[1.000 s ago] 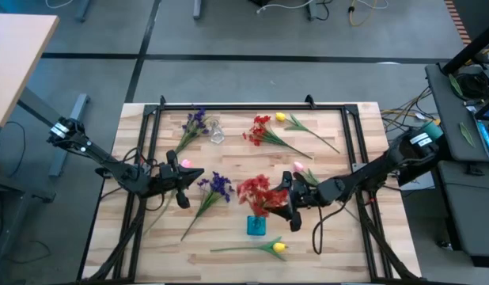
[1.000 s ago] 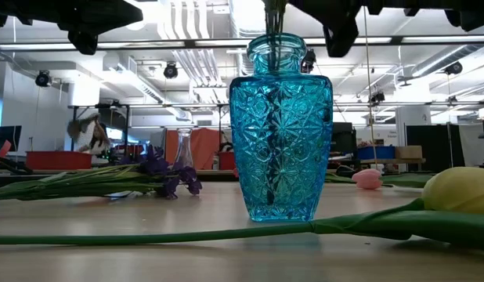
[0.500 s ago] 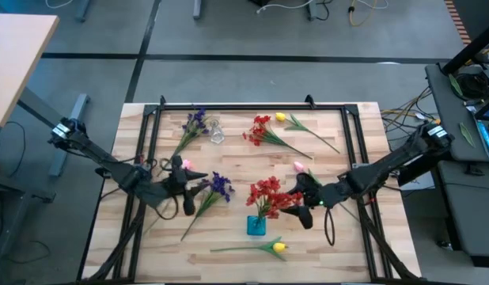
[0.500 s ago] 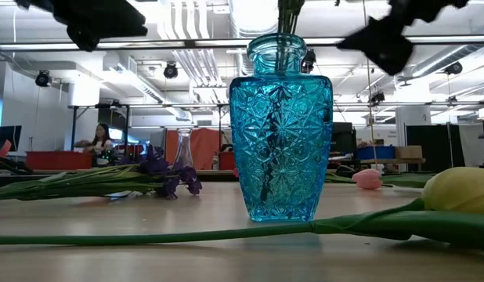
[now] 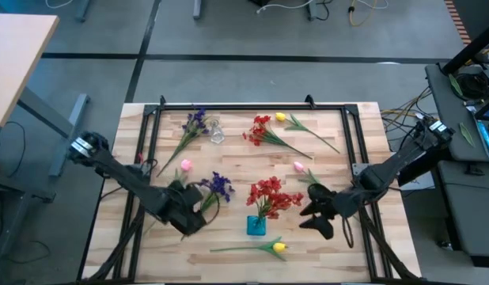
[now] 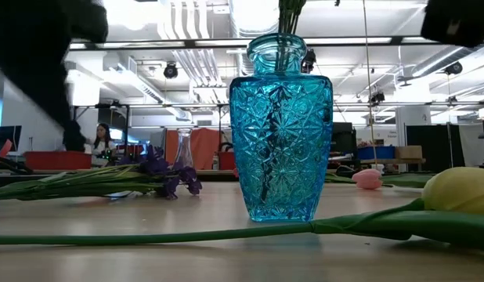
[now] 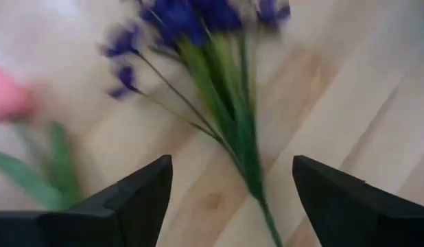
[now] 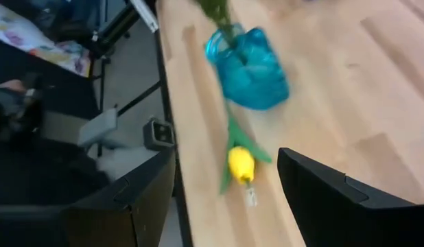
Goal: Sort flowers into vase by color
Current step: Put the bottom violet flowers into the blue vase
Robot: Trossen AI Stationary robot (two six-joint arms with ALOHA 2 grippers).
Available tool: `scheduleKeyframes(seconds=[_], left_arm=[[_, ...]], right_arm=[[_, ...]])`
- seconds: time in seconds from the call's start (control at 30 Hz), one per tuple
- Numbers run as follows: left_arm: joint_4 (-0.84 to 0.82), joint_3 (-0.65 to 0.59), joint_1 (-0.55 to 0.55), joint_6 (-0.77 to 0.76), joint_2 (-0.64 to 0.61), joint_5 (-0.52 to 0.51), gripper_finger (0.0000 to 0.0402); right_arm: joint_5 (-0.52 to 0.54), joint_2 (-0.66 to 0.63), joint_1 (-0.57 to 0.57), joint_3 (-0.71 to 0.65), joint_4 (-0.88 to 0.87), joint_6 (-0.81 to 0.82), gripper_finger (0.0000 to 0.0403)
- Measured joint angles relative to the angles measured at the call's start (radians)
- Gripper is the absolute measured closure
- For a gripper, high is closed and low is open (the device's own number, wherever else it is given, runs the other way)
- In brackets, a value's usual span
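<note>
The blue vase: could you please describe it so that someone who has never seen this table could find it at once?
Start at the wooden table and go to the middle of its near edge. There stands the blue vase, upright, red flowers in its neck. The other vase, at the far side, is clear glass and has no flowers in it.

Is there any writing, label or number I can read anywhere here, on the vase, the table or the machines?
None can be read.
Blue vase: only a cut pattern, no label.
Table: bare wood, no markings.
Room behind the table: anything there is too small to read.
</note>
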Motion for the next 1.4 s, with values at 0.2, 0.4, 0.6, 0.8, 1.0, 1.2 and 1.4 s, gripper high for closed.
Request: scheduleKeyframes(seconds=[0.2,0.4,0.6,0.8,1.0,1.2,1.4], left_arm=[[0.099,-0.013,0.006,-0.019,0.149,0.06,0.0118],[0.144,-0.014,0.006,-0.049,0.233,0.061,0.0126],[0.153,0.001,0.005,-0.068,0.259,0.06,0.0219],[0.123,0.004,0.007,-0.067,0.244,0.057,0.0372],[0.001,0.045,-0.001,-0.078,0.204,0.011,0.0391],[-0.176,0.149,-0.056,-0.099,0.08,-0.176,0.0395],[-0.191,0.223,-0.197,-0.083,-0.077,-0.513,0.0396]], right_arm=[[0.003,0.023,0.045,0.0,0.003,0.041,0.0154],[0.003,0.048,0.066,0.0,0.02,0.057,0.0154],[0.003,0.064,0.067,-0.001,0.024,0.048,0.0154],[0.005,0.068,0.067,-0.001,0.025,0.039,0.0154],[0.006,0.068,0.074,-0.001,0.024,0.025,0.0154],[0.066,0.068,0.116,-0.001,0.025,-0.013,0.0156],[0.237,0.068,0.197,-0.001,0.032,-0.089,0.0157]])
